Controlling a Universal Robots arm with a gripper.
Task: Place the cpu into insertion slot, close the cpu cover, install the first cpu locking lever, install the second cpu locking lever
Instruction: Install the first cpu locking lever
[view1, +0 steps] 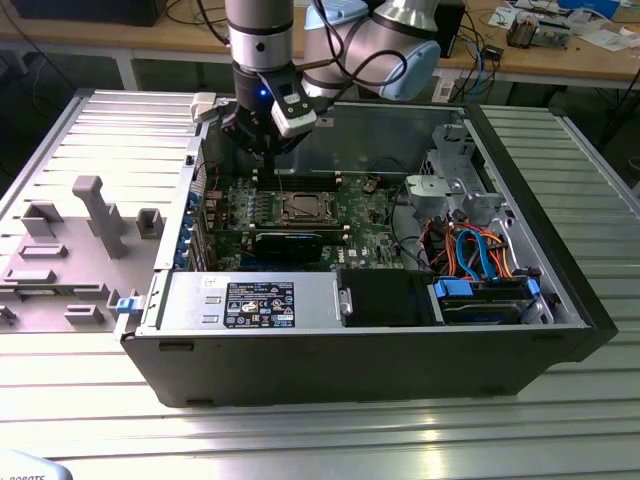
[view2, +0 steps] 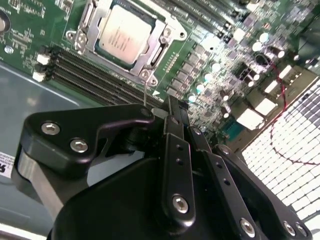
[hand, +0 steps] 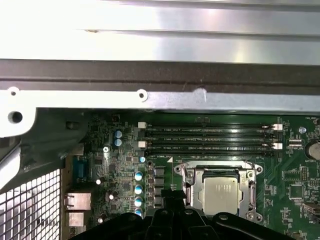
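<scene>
Claw (view2: 169, 109) looks pinched together, holding nothing; cpu (view2: 122, 34) lies just ahead of its tip, framed by the cpu cover (view2: 160, 45).

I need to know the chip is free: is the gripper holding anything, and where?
Nothing visible: the gripper is shut with nothing between its fingers; the cpu lies in the insertion slot under the cpu cover.

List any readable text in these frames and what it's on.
Black label on the power supply box: too small to read.
cpu top: faint print, blurred.
White silkscreen on the circuit board: too small.
Nothing legible to quote.
</scene>
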